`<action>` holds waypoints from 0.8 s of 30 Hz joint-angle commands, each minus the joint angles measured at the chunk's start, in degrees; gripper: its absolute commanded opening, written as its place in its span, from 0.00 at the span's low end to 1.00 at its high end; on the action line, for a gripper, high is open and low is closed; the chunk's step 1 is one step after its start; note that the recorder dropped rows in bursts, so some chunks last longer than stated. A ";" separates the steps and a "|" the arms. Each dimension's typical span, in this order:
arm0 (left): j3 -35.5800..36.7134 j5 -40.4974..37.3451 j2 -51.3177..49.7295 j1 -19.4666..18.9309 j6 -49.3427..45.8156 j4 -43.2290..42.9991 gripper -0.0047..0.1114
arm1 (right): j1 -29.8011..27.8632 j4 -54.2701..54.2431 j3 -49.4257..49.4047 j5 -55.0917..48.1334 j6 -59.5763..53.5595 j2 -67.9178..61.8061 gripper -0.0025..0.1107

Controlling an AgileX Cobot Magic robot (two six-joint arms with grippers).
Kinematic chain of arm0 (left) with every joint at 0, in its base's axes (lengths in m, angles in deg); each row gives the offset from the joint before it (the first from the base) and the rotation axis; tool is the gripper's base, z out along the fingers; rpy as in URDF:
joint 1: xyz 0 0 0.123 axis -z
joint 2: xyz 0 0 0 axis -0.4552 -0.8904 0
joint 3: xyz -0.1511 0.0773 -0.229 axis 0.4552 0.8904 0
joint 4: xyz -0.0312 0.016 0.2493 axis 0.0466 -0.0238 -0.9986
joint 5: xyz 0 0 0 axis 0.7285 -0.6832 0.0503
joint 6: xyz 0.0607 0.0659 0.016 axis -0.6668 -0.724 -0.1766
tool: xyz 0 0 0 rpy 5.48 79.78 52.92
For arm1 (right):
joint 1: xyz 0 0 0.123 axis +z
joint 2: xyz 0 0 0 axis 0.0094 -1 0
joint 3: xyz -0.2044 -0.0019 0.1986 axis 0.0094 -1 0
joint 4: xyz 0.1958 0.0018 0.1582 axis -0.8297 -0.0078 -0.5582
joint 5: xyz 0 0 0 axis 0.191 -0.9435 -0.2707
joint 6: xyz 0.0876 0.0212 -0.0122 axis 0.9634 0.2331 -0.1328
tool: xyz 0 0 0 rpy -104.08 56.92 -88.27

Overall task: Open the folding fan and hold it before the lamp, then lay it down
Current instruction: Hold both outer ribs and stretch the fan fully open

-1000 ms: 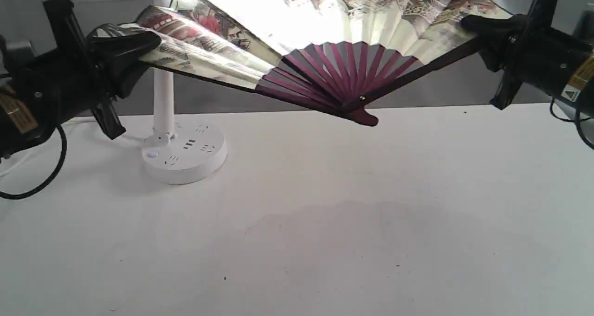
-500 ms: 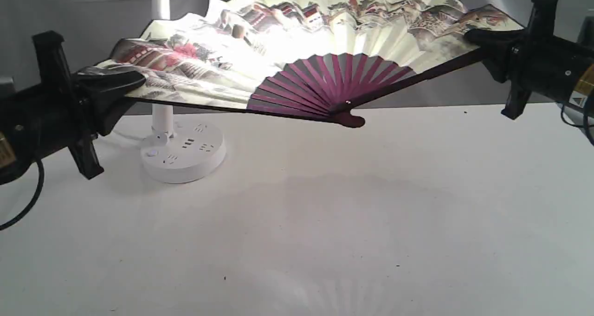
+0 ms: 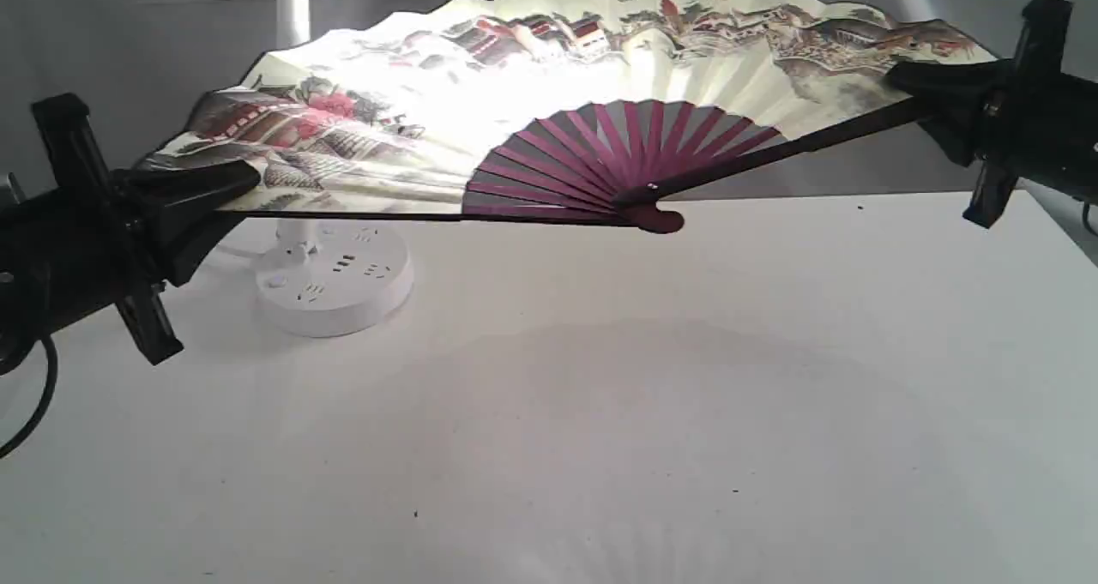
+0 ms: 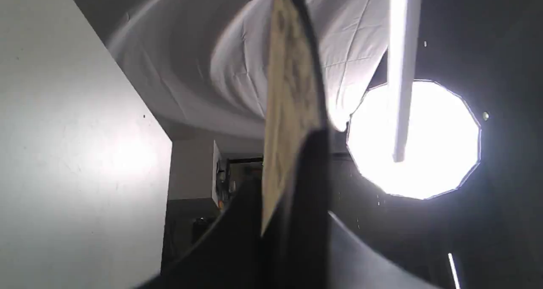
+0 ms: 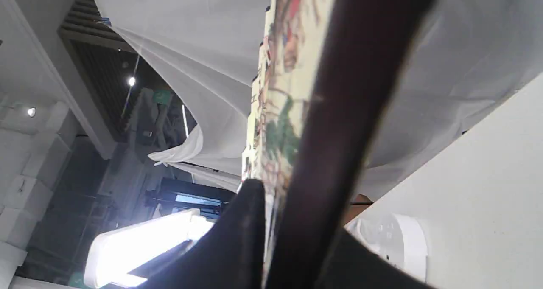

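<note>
The folding fan (image 3: 549, 87) is spread wide and held in the air above the table, tilted back, its maroon ribs meeting at the pivot (image 3: 656, 215). My left gripper (image 3: 219, 191) is shut on its left guard stick and my right gripper (image 3: 922, 95) is shut on its right guard stick. The lamp stands behind the fan's left half: its round base (image 3: 334, 279) shows below the fan, its post top (image 3: 292, 1) above it. The left wrist view shows the fan's edge (image 4: 290, 93) between my fingers (image 4: 309, 221). In the right wrist view the dark guard stick (image 5: 352, 110) is clamped.
The white table (image 3: 600, 412) carries the fan's faint shadow. A grey cloth backdrop (image 3: 129, 27) hangs behind. A bright round studio light (image 4: 437, 140) and the lamp's lit bar (image 5: 140, 246) show in the wrist views. A black cable (image 3: 26, 421) loops at the left edge.
Both grippers have come down with the fan, the left one more. The fan has dropped and leaned flatter, so its top edge now shows, and the glare through the paper has dimmed.
</note>
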 commanded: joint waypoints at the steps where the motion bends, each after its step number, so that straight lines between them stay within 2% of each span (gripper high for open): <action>1: 0.28 3.79 1.56 -2.52 2.43 8.94 0.04 | -3.63 -1.21 -0.12 -7.98 -0.82 -0.07 0.02; 12: 3.38 2.52 6.76 -2.52 2.43 9.46 0.04 | -9.43 1.72 -0.12 1.89 -0.82 -0.04 0.02; 24: 5.27 -2.59 11.96 -2.52 2.43 9.44 0.04 | -10.49 4.09 -0.45 2.66 -0.82 0.73 0.02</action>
